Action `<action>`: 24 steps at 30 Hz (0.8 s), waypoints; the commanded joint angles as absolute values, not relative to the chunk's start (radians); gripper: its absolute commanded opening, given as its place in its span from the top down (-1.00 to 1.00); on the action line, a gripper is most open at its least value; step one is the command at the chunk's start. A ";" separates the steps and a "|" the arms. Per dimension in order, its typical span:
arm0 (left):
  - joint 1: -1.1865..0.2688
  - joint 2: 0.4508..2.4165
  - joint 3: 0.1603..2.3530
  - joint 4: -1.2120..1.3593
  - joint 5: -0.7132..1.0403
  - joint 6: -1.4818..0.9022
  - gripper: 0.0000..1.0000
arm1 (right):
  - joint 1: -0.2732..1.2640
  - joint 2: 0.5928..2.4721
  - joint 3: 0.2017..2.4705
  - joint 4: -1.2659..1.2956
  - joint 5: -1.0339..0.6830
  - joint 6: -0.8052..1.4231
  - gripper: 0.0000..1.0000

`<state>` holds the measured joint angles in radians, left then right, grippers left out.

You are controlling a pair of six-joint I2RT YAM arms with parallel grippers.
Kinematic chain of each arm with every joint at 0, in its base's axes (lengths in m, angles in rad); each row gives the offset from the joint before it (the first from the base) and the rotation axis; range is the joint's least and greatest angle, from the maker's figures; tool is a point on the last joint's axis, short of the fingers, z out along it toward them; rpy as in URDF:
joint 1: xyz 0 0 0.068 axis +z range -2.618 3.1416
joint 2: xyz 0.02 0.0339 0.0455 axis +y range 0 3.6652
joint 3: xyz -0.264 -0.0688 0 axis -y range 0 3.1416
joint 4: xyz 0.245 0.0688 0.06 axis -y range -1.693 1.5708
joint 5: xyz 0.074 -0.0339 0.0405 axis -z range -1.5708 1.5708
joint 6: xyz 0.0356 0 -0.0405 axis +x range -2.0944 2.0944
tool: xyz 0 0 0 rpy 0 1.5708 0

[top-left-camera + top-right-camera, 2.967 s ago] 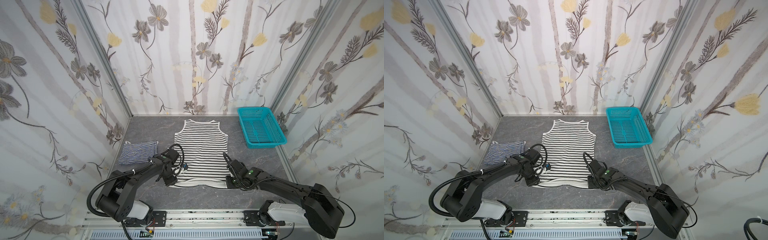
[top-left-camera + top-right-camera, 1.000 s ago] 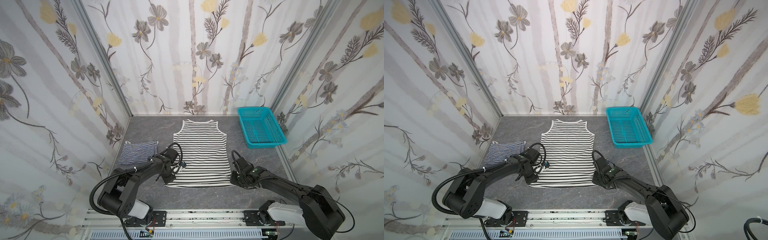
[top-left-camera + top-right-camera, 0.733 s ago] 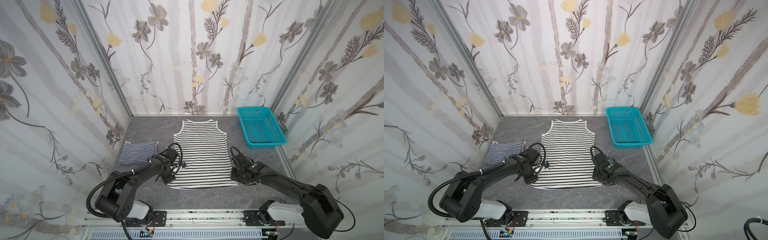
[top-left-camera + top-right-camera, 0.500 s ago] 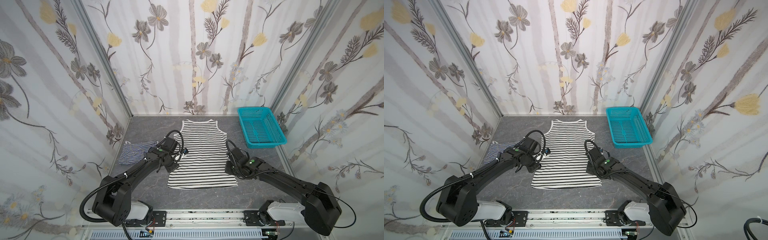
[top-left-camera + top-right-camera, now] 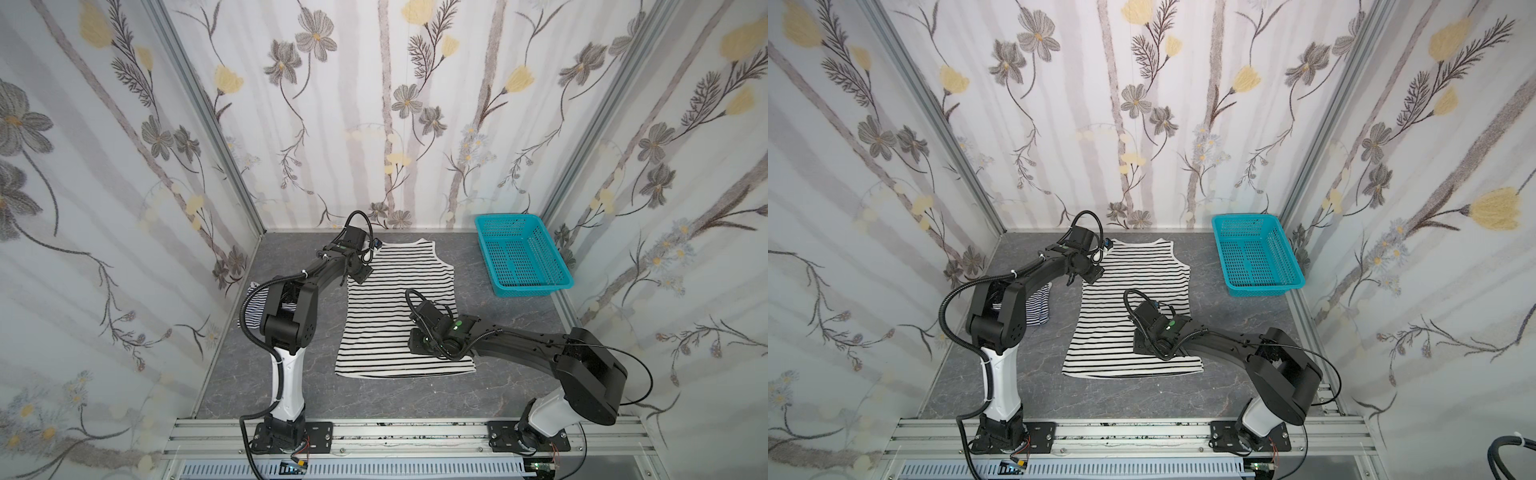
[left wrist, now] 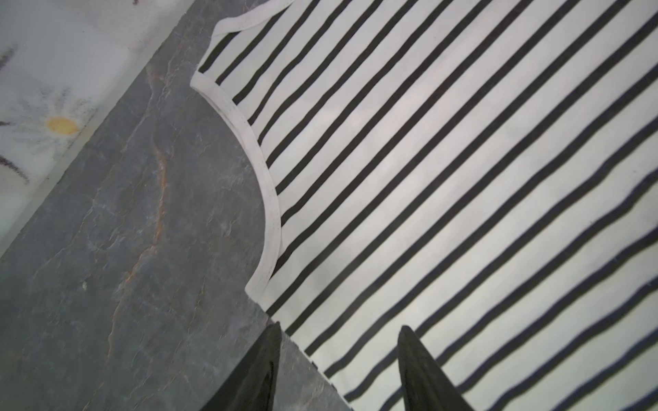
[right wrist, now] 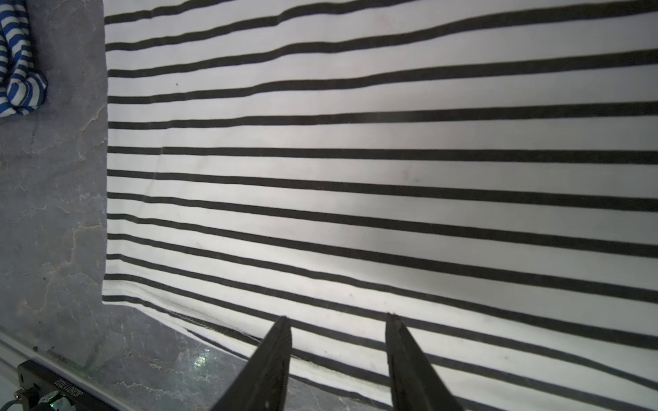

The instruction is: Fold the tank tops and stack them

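B/w top point(image 5: 399, 299) flat on table point(image 5: 415, 399), blue top point(image 5: 1040, 305) beside it. L gripper point(image 6: 340, 327) by armhole, R gripper point(image 7: 337, 316) near hem, both jaws apart, empty. Fold looks unstarted; next: pinch edges.

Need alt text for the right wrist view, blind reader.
The right claw, fingers apart and empty, is poised over the hem of a flat black-and-white striped tank top on a grey table. A bunched blue-striped top lies apart, past its side edge.
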<state>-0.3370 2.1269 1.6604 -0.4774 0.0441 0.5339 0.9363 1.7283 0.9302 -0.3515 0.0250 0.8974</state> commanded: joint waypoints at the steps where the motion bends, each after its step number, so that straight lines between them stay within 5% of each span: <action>1: -0.333 2.194 1.735 -0.475 0.005 0.510 -0.10 | 0.940 1.739 0.908 -0.298 0.000 0.919 0.09; 24: -0.322 2.237 1.668 -0.476 -0.087 0.550 -0.09 | 0.827 1.672 0.692 -0.297 -0.020 0.880 0.07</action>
<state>-0.3256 2.2406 1.6867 -0.4400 -0.0517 0.5312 0.8337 1.6726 0.7006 -0.1894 -0.0677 0.9058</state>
